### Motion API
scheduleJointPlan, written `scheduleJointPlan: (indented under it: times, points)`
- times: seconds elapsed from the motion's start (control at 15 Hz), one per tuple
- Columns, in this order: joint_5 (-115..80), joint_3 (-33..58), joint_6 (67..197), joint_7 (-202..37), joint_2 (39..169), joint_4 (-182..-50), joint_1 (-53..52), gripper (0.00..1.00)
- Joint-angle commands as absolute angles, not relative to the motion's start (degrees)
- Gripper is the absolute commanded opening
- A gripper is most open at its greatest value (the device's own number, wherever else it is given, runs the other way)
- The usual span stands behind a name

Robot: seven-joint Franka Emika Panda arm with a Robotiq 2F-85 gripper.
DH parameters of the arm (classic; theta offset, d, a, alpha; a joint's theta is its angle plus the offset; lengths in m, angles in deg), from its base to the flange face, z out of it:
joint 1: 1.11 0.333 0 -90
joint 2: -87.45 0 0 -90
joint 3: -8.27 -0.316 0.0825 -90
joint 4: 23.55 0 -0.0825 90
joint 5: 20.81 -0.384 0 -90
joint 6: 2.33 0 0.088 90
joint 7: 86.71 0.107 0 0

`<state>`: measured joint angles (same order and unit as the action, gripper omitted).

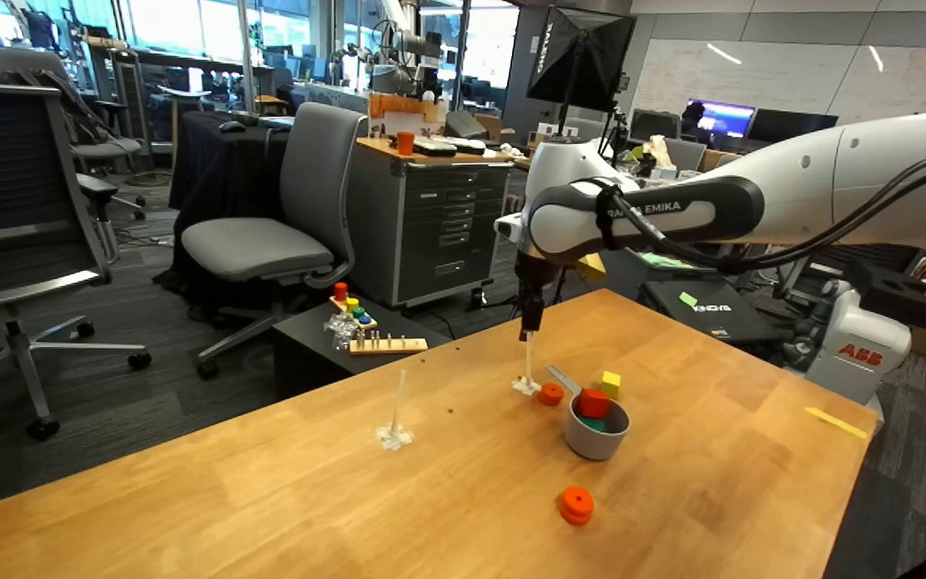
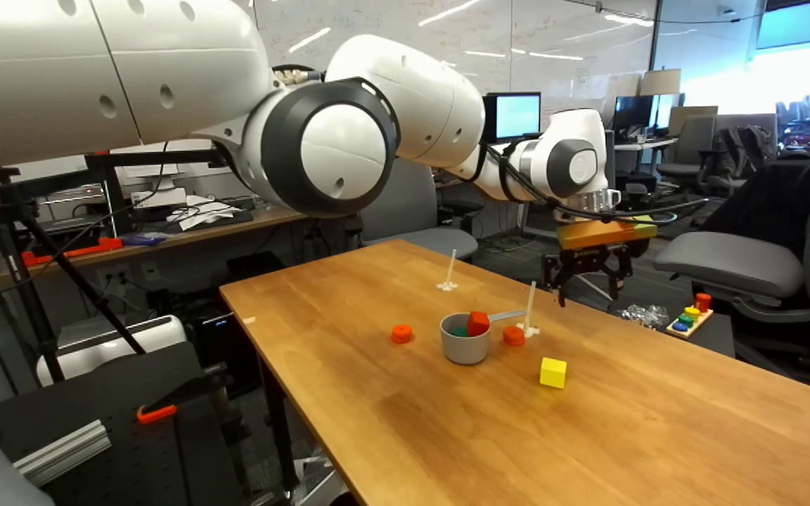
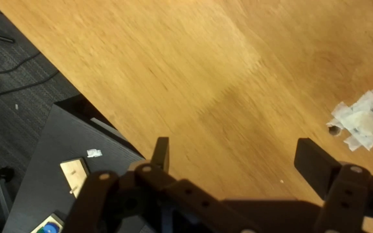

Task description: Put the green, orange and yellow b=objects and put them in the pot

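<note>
While my tool (image 2: 588,294) hangs spread and empty, the yellow block (image 2: 553,373) lies lower, farther in from the edge of the counter (image 2: 658,436).

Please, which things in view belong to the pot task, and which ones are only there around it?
For the job:
round grey pot with a handle
green object and orange-red block, in it
yellow cube on the brown wooden table
round orange pieces, probably

Just around, probably:
thin pale sticks taped to the table
wooden board with bare pegs
flat yellow strip
</note>
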<state>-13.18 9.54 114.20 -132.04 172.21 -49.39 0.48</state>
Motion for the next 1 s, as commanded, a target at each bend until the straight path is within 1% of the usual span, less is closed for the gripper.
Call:
scheduleJointPlan:
  times: [0.0, 0.13, 0.93]
  points:
    - [-13.72, 8.5, 114.34, -131.64, 171.61, -50.33, 1.56, 1.0]
    - [-13.91, 8.32, 113.37, -130.96, 172.75, -48.94, 2.0, 1.0]
    - [-13.8, 7.79, 116.45, -126.9, 172.85, -53.62, 2.45, 1.0]
